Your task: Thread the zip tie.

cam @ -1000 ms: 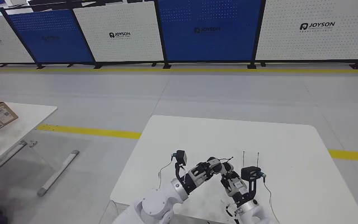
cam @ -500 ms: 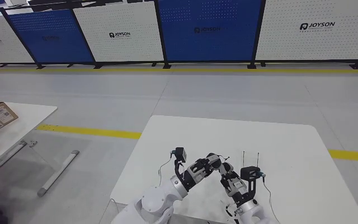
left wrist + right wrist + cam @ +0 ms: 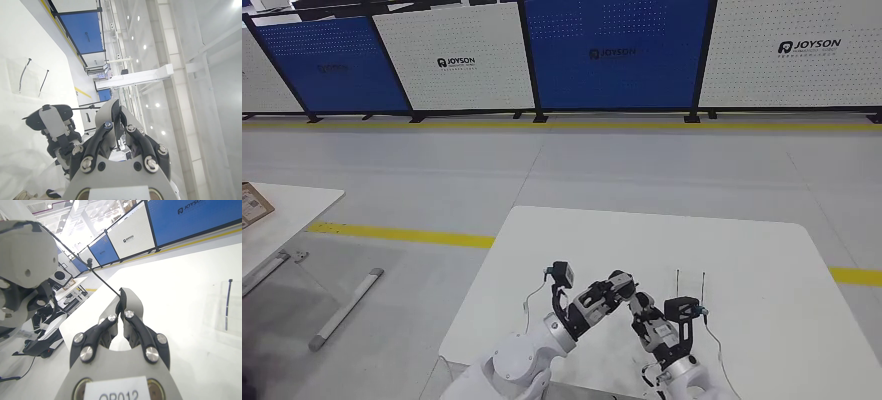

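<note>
Top view: looked down over the arms toward the far edge of the table [image 3: 742,250].
Left wrist view: sat close behind the left gripper [image 3: 118,113], tilted ceilingward.
Right wrist view: sat close behind the right gripper [image 3: 121,300].
Shared: spare zip ties [image 3: 677,282].

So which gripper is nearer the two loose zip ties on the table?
Right. The right gripper sits between the loose zip ties and the left gripper, which is farther off.
</note>
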Controlling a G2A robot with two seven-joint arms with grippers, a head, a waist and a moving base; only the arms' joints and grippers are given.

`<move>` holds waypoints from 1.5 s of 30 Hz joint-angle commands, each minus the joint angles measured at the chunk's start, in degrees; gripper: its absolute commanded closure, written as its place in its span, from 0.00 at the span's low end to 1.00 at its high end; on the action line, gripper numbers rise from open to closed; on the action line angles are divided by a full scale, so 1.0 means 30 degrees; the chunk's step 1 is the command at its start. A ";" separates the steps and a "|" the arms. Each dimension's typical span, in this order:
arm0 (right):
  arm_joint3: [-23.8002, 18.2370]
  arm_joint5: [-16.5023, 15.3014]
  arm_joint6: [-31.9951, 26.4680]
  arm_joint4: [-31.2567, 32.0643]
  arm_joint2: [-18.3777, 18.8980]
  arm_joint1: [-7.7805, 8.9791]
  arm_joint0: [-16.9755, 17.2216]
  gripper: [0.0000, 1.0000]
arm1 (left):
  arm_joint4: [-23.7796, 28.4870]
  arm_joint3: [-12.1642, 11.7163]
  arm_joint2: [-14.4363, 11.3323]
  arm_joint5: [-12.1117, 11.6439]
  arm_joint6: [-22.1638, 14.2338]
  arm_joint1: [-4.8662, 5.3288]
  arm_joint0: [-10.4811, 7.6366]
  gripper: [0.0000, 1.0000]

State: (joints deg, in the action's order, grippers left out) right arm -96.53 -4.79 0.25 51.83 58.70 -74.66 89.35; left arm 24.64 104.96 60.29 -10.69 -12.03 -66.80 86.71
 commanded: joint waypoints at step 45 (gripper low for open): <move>-0.3113 -0.3080 0.3991 -0.7399 0.7238 0.0625 0.4609 0.00 | -0.0133 -0.2427 0.0706 -0.0249 0.3544 -0.0467 -0.0264 1.00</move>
State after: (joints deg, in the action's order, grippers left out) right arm -105.87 -14.02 12.21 29.64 80.41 -72.78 103.18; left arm 24.22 97.67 62.41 -11.45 -1.39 -68.20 85.91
